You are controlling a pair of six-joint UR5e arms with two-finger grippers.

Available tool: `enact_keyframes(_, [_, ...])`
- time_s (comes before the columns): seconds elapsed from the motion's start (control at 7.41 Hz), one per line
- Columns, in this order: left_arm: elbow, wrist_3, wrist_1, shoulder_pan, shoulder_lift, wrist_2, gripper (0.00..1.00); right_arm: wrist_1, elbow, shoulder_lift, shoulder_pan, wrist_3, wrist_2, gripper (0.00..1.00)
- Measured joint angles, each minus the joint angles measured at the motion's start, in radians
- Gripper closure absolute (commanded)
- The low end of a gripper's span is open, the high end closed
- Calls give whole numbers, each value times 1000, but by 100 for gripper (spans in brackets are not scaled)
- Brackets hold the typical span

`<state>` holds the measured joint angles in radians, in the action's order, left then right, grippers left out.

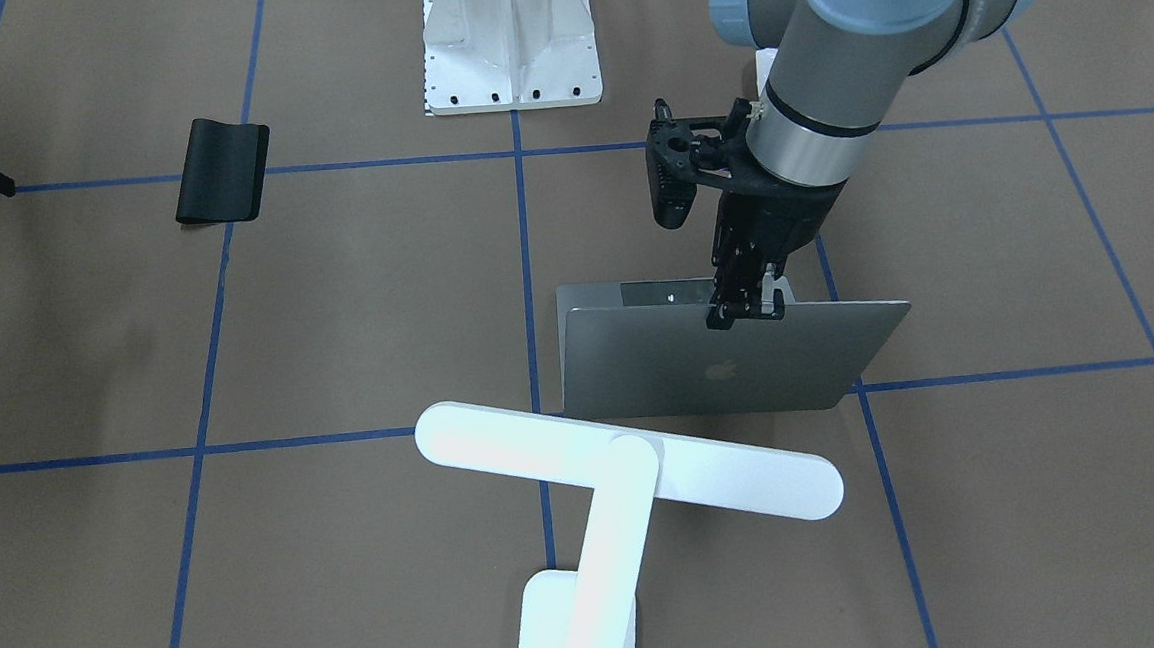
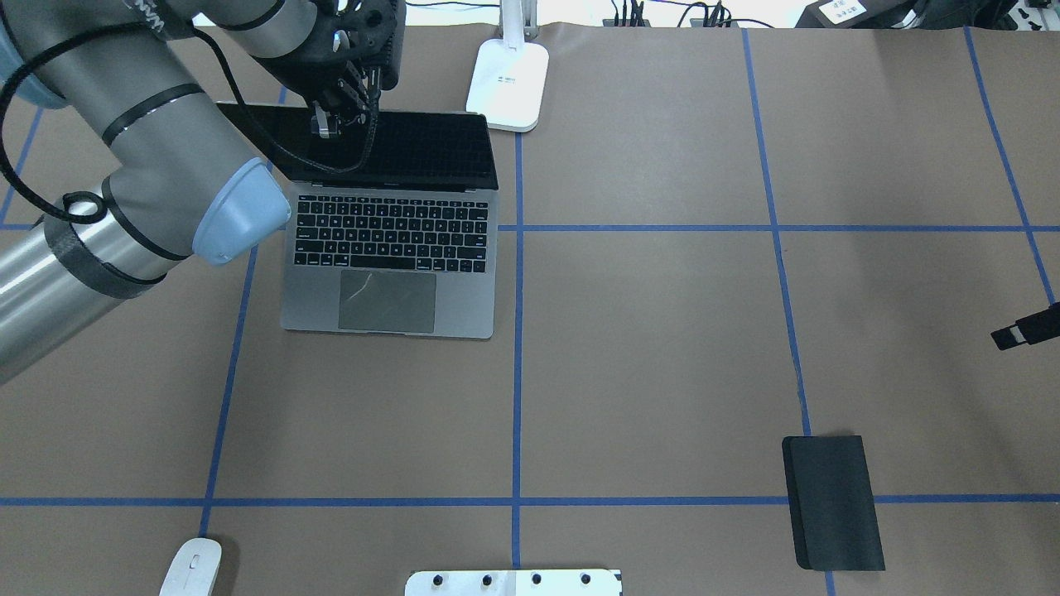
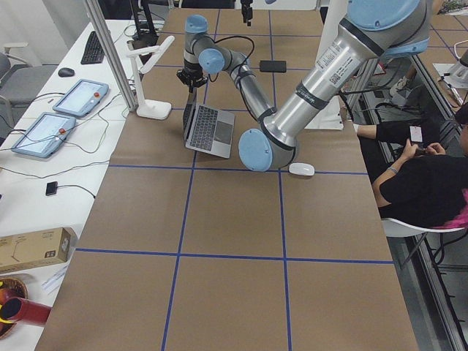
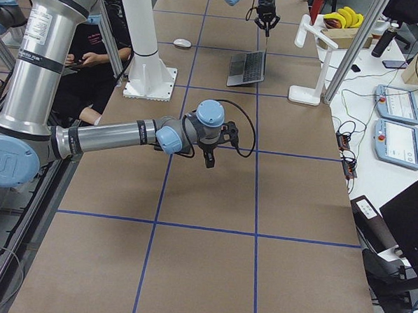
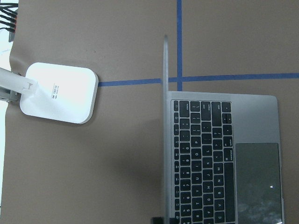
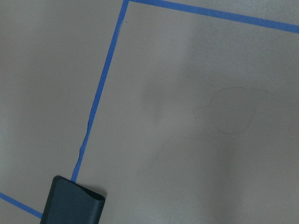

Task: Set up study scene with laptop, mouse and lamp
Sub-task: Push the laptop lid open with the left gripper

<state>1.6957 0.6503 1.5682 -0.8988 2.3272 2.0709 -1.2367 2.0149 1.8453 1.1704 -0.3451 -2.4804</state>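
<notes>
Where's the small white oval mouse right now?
Overhead view, bottom left: the glossy white oval mouse lies on the robot's left side, nearer the robot than the open space-grey metal laptop.

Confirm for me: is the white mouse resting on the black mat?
No: in the overhead view the mouse lies at lower left, well apart from the black mat at lower right.

Bright, even overhead light casts soft shadows; the lamp [image 1: 747,479] glares overexposed, everything otherwise sharp.
</notes>
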Motion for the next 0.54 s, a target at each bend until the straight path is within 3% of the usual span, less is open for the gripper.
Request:
enact_keyframes(0.4, [-22,-2,11,4,-1,-3,78,-1,-1,-1,0,0,0,0])
enact_keyframes(0.54, [-36,-4,23,14,-1,-15,60,-2,-1,-1,0,0,0,0])
